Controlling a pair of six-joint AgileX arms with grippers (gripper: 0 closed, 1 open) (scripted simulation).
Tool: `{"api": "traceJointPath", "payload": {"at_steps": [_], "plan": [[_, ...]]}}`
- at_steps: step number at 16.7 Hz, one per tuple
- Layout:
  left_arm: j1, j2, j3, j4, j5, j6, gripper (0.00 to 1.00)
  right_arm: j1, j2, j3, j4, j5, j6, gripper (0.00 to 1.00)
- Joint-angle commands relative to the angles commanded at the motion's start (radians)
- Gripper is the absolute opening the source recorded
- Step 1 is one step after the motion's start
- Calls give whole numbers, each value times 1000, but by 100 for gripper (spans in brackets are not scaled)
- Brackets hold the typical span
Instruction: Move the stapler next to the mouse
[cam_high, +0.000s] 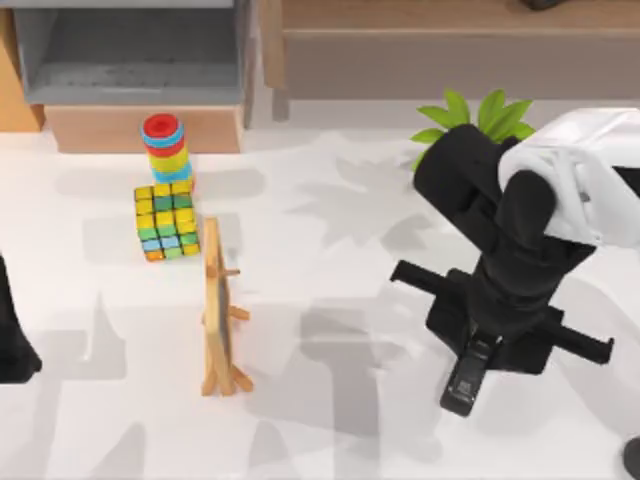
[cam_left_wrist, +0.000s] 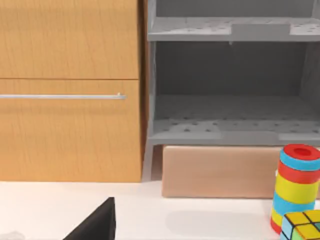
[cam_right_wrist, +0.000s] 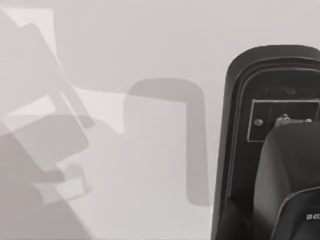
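The stapler (cam_high: 463, 385) is a slim black oblong. Its tip pokes out below my right gripper (cam_high: 478, 352), which is shut on it over the right part of the table. The stapler casts a separate shadow to its left, so it hangs clear of the tabletop. In the right wrist view the stapler (cam_right_wrist: 272, 140) is close up above the white table. A dark rounded shape cut off by the top view's lower right corner looks like the mouse (cam_high: 632, 458), to the right of the stapler. My left gripper (cam_high: 12, 345) is parked at the table's left edge.
A small wooden easel (cam_high: 218, 312) stands left of centre. Behind it are a colourful cube (cam_high: 166, 220) and a stack of coloured rings (cam_high: 165, 148). A green plant (cam_high: 478, 112) stands behind my right arm. A grey shelf unit (cam_left_wrist: 232, 85) and a wooden cabinet (cam_left_wrist: 70, 90) line the back.
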Motion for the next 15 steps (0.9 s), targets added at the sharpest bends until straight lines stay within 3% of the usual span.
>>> {"api": "traceJointPath", "payload": {"at_steps": [6,15], "plan": [[0,0,0,0,0,0,100,-117,2,82,-60,0,-210,0],[0,0,0,0,0,0,100,-366,88,185,-176,5,-667,0]]}}
